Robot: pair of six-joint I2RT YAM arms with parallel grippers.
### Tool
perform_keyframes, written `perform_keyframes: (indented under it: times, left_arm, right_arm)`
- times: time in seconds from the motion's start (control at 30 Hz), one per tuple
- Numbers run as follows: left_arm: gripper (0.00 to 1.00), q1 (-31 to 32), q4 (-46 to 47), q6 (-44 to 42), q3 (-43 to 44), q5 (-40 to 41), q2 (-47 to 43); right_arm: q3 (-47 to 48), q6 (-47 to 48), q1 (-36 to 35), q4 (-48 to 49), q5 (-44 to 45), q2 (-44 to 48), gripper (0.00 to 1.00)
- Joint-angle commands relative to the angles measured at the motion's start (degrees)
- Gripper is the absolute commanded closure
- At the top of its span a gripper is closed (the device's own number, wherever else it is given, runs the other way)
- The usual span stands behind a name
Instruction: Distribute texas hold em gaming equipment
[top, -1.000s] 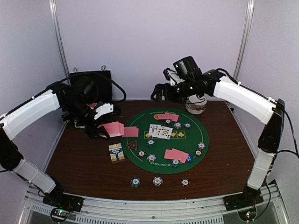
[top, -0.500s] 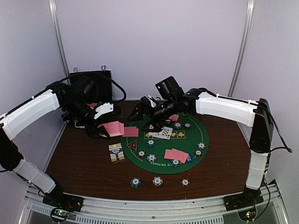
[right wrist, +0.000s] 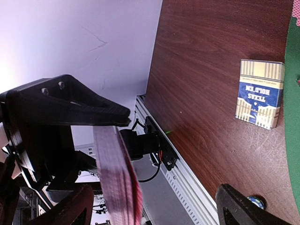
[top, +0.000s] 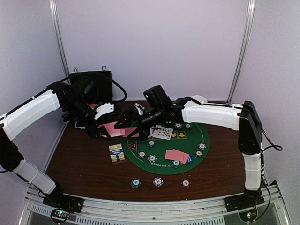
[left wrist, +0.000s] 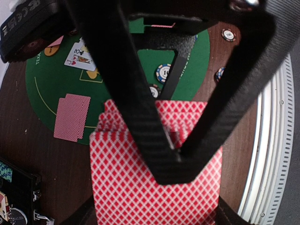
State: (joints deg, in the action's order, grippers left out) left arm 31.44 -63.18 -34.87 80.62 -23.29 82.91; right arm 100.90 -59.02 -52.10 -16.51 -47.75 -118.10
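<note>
Fan of pink-backed cards (left wrist: 140,197) clamped in left gripper (left wrist: 172,161), held over table (top: 79,164) just left of green mat (top: 161,146). Opposite, right gripper (right wrist: 157,213) wide, holding nothing, reaching across to fan; card edges between its fingers, clear of both. Flat on table beside mat, box (right wrist: 260,93) labelled "TEXAS HOLD EM". Mat rim print partly legible: "EM POKER". Mid-mat, face-up cards (top: 162,133); three chips (top: 158,181) on table near front edge

Table (right wrist: 211,70): dark wood-grain, slight sheen.
Round mat (top: 197,136): green, matt, cloth-like.
Playing cards (left wrist: 140,201): printed paper, smooth.
Card box (right wrist: 260,93): printed cardboard, faintly glossy.
</note>
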Motion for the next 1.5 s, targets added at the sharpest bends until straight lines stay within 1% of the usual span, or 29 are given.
perform_keyframes:
  times: [0.0, 0.2, 0.43, 0.87, 1.03, 1.17, 1.2, 1.47]
  left_arm:
    - [1.0, -0.3, 0.4, -0.4, 2.1, -1.8, 0.2]
    - [1.0, -0.3, 0.5, -0.4, 1.9, -1.8, 0.0]
    - [1.0, -0.3, 0.5, -0.3, 1.8, -1.6, -0.4]
    - [1.0, -0.3, 0.5, -0.5, 1.5, -1.5, -0.5]
    - [1.0, -0.3, 0.5, -0.5, 1.5, -1.5, -0.3]
    - [1.0, -0.3, 0.5, -0.5, 1.5, -1.5, -0.2]
    - [1.0, -0.3, 0.4, -0.5, 1.5, -1.4, -0.1]
    - [1.0, -0.3, 0.5, -0.5, 1.4, -1.2, -0.1]
  right_arm:
    - [2.8, -3.0, -0.9, 5.7, -1.6, -1.3, 0.06]
    - [4.5, -4.9, -1.5, 7.6, -2.2, -4.0, 0.07]
    - [5.3, -5.0, -1.4, 7.2, -2.1, -5.8, 0.11]
    - [-4.0, -1.9, 2.0, 4.3, -1.1, 0.1, 0.23]
    - [-4.5, -2.1, 2.3, 4.7, -1.8, 1.8, 0.31]
    - [-4.1, -3.6, 2.2, 6.6, -2.7, 3.3, 0.42]
    - [-3.9, -3.7, 2.3, 6.7, -2.8, 3.7, 0.44]
    - [-4.0, -3.5, 2.2, 5.7, -3.1, 6.5, 0.63]
